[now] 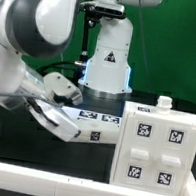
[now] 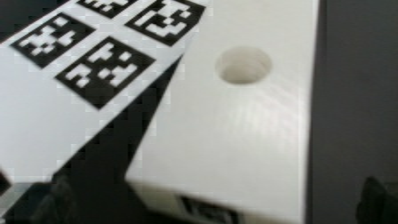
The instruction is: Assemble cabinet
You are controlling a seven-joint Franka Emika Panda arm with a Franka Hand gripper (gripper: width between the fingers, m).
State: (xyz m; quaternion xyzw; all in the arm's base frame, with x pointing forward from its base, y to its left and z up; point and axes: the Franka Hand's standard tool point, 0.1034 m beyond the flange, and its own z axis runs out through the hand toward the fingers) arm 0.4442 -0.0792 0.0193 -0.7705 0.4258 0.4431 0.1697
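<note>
- The desk (image 1: 33, 150) was a dark surface that carried everything, with the arm (image 1: 35, 27) reaching in low from the exterior view's left
- The cabinet (image 1: 158, 145) stood on the desk at the exterior view's right, its tagged face towards that camera and a small knob (image 1: 163, 100) on its top edge; nothing touched it
- A white face of the cabinet filled much of the wrist view, seen at a slant; its long edge ran beside the marker board (image 2: 107, 45), with a dark strip of desk between the two
- The marker board (image 1: 98, 116) lay flat between the hand and the cabinet in the exterior view
- The hand (image 1: 61, 116) hung low over the desk, just beside the near end of the marker board and well apart from the cabinet; it was fully open
- A round hole (image 2: 244, 65) sat in that face near one end
- The relation that mattered, as a judgement: the cabinet lay towards the exterior view's right of the hand, across the marker board, so the cabinet looked the thing to take, gripped across its short width
</note>
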